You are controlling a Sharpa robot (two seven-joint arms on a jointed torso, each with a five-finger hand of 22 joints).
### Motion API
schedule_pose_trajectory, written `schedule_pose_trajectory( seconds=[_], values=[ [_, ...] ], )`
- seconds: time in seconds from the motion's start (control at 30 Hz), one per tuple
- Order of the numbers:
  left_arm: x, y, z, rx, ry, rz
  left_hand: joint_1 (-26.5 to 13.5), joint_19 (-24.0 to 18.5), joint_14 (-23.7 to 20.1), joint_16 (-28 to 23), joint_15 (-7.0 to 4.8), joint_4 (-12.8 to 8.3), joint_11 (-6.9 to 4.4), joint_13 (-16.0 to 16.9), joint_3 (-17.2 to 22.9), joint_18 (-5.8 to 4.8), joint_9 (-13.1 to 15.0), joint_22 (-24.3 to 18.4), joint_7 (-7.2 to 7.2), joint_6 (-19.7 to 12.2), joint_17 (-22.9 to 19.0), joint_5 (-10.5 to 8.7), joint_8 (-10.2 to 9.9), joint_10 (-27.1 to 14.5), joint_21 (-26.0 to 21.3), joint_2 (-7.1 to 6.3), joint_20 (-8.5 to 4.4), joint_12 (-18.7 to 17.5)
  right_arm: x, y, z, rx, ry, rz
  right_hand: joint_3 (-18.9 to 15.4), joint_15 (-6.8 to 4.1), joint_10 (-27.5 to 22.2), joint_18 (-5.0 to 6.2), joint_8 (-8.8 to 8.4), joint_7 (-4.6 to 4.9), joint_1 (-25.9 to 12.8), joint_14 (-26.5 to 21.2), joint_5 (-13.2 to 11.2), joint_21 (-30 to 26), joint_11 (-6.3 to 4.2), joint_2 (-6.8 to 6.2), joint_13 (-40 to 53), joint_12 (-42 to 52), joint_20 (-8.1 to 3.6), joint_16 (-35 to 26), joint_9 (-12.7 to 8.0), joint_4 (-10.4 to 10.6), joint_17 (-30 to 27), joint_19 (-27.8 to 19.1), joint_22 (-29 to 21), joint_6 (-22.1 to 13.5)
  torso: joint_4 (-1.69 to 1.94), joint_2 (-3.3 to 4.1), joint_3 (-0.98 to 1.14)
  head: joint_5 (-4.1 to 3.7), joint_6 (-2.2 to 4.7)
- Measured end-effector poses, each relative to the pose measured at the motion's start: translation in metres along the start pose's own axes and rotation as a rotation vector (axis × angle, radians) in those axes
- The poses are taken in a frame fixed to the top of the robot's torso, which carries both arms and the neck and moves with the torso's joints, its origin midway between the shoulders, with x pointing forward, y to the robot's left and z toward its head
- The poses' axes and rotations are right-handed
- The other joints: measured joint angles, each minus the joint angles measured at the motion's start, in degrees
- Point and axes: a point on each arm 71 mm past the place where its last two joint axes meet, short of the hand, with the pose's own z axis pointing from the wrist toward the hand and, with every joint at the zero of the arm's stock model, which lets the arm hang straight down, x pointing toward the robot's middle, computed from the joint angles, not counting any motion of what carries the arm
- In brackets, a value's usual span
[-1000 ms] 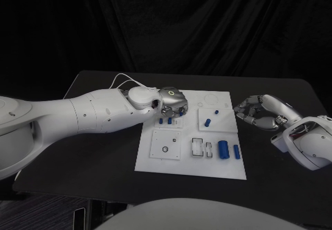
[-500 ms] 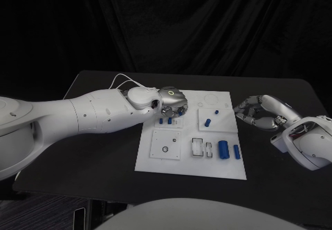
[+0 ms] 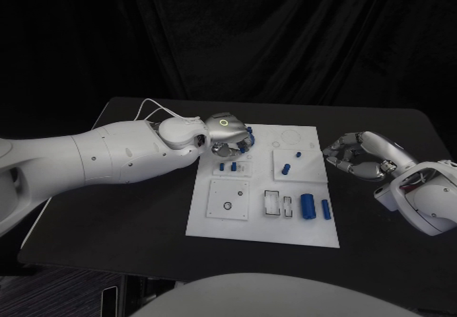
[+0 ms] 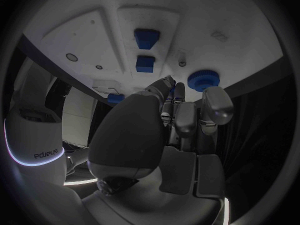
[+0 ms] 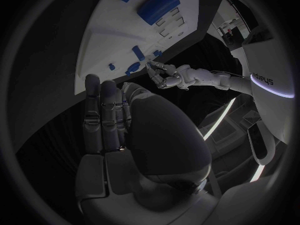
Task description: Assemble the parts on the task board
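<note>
White task board (image 3: 262, 231): we see it mid-table (image 3: 142, 224), blue parts (image 3: 308, 205) lying on it.
Left hand (image 3: 228, 135): pinches a small blue part (image 4: 204, 78) above the board's far-left corner.
Right hand (image 3: 360, 157): curled, empty, beside the board's right edge.

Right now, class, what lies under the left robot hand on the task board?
Under the left robot hand, a round blue part shows near its fingertips on the task board; whether it is gripped is hidden.
</note>
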Motion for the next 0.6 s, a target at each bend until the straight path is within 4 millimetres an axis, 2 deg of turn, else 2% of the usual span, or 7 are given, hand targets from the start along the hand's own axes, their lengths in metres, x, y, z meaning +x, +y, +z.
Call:
schedule_pose_trajectory(
  seconds=[0.2, 0.4, 0.6],
  values=[
    [-0.012, 0.007, -0.015, -0.007, -0.046, 0.013, -0.60, 0.48, 1.35, 0.00, -0.29, -0.18, -0.59, -0.82, 0.62, 0.01, 0.00, 0.05, -0.10, 0.09, 2.01, -0.34, 0.00, 1.45, 1.43, -0.16, -0.47, -2.79, -0.001, -0.002, -0.001, 0.007, 0.001, -0.001, 0.00, 0.00, 0.00, -0.01, 0.00, 0.00, 0.00, 0.00, 0.00, 0.00, 0.00, 0.00, -0.03, 0.00, 0.00, 0.00, 0.05, 0.00, -0.08, 0.00, 0.00, 0.00, 0.10, 0.00, 0.00, -0.20, 0.00],
    [-0.012, 0.013, -0.025, -0.021, -0.051, 0.018, -0.91, 0.48, 1.35, 0.00, -0.29, 0.03, -0.63, -1.15, 0.83, 0.01, 0.00, 0.04, -0.15, 0.11, 1.39, -1.23, 0.00, 1.63, 1.36, -0.46, -0.47, -4.15, 0.002, -0.003, -0.002, 0.014, 0.006, 0.001, 0.00, 0.00, 0.00, 0.00, 0.00, 0.00, 0.00, 0.00, 0.00, 0.00, 0.00, 0.00, -0.06, 0.00, 0.00, 0.00, 0.05, 0.00, -0.15, 0.00, -0.01, 0.00, 0.08, 0.02, -0.03, 0.14, 0.00],
    [-0.010, 0.020, -0.027, -0.038, -0.039, 0.022, -1.42, 0.48, 1.35, 0.00, -0.29, 0.03, -0.47, -1.27, 0.83, 0.01, 0.00, 0.04, -0.37, -0.11, 1.37, -1.46, -0.36, 1.83, 1.05, -0.54, -0.47, -4.40, 0.005, -0.004, -0.002, 0.015, 0.014, 0.003, 0.00, 0.00, 0.00, -0.01, 0.00, 0.00, 0.00, 0.00, 0.00, 0.00, 0.00, 0.00, -0.06, 0.00, 0.00, 0.00, 0.04, 0.00, -0.15, 0.00, -0.01, 0.00, 0.14, 0.08, -0.06, 0.02, 0.00]
  ],
)
